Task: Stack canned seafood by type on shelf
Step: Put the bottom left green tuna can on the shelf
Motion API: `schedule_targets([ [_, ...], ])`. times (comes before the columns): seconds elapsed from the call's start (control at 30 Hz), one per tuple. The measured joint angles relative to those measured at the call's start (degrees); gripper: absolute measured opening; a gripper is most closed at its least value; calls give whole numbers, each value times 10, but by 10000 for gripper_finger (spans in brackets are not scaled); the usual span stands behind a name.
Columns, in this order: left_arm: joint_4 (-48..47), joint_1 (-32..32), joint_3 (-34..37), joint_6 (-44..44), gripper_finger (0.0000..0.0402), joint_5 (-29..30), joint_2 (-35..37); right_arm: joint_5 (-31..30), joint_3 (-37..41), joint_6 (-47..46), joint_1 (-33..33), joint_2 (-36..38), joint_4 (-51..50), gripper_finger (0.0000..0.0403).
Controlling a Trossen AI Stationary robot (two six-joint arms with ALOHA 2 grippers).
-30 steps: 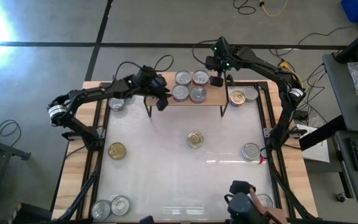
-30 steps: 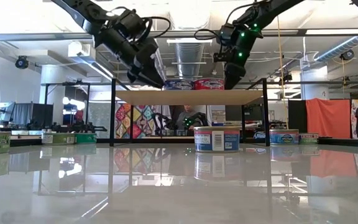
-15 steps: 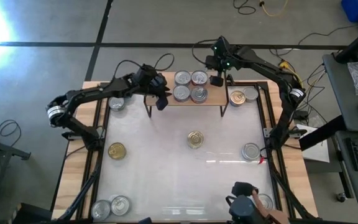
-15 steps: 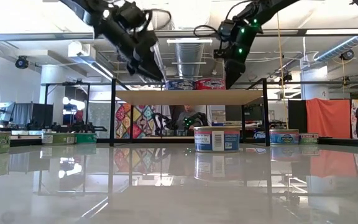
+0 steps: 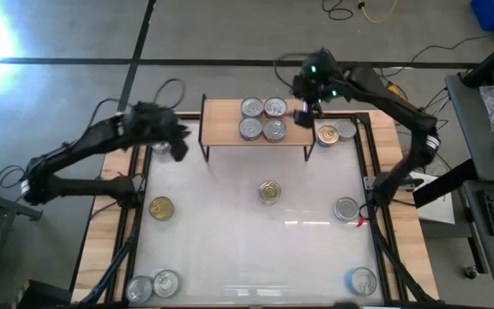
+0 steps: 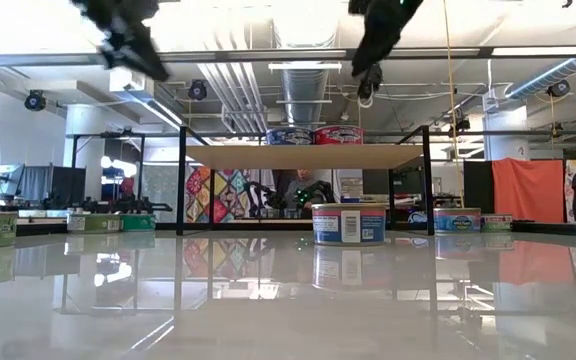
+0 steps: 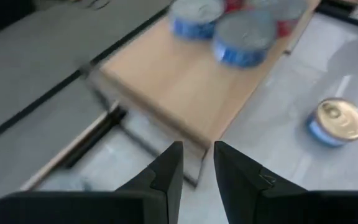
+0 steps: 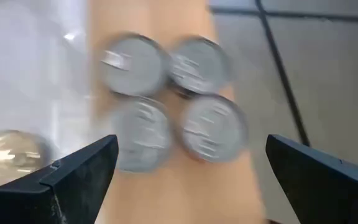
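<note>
The shelf is a light-wood board on black legs at the table's far edge. Several silver-topped tins sit on it in a two-by-two cluster, blue-sided and red-sided. More tins rest on the table: a gold one at the middle, another gold one at the left. My left gripper hangs left of the shelf, above the table, its fingers a narrow gap apart, holding nothing. My right gripper hovers high over the shelf's right end, wide open and empty.
Loose tins: two right of the shelf, one at the right, one at the near right corner, two at the near left corner, one under my left arm. Wooden rails edge the table.
My left gripper has drawn away from the shelf's left end, toward the table's left edge and upward. My right gripper has risen higher above the shelf's right end. A hand with a dark object at the near edge has gone out of view. No tin has moved.
</note>
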State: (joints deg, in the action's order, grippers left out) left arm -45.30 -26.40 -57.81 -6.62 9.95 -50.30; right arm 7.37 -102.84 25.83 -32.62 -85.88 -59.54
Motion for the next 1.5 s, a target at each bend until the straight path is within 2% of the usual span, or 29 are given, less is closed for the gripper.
schedule_targets([
  [0.07, -10, 2, 40, -7, 75, -7, 43, 1, 25, -18, 39, 23, 6, 400],
  [0.13, -10, 11, 86, -26, 75, -50, 79, 1, 47, -38, 81, 46, 15, 400],
  [0.27, -7, 39, 169, -133, 75, -133, 126, 1, 88, -92, 166, 83, 32, 400],
  [0.4, -7, 105, 239, -234, 75, -155, 133, -9, 149, -147, 245, 117, 86, 400],
  [0.53, 5, 198, 276, -317, 75, -152, 109, -53, 211, -177, 305, 135, 149, 400],
  [0.73, -3, 319, 269, -394, 75, -70, 36, -67, 267, -216, 344, 128, 223, 400],
  [0.9, -55, 377, 229, -424, 75, -73, -30, -75, 302, -238, 364, 111, 257, 400],
  [1.0, -137, 392, 201, -434, 75, -92, -66, -80, 317, -253, 381, 98, 266, 400],
  [1.13, -221, 393, 174, -451, 75, -100, -107, -130, 329, -266, 425, 73, 278, 400],
  [1.27, -228, 393, 181, -468, 75, -123, -143, -165, 328, -286, 467, 49, 284, 400],
  [1.5, -204, 394, 182, -462, 75, -132, -227, -180, 328, -331, 515, 31, 286, 400],
])
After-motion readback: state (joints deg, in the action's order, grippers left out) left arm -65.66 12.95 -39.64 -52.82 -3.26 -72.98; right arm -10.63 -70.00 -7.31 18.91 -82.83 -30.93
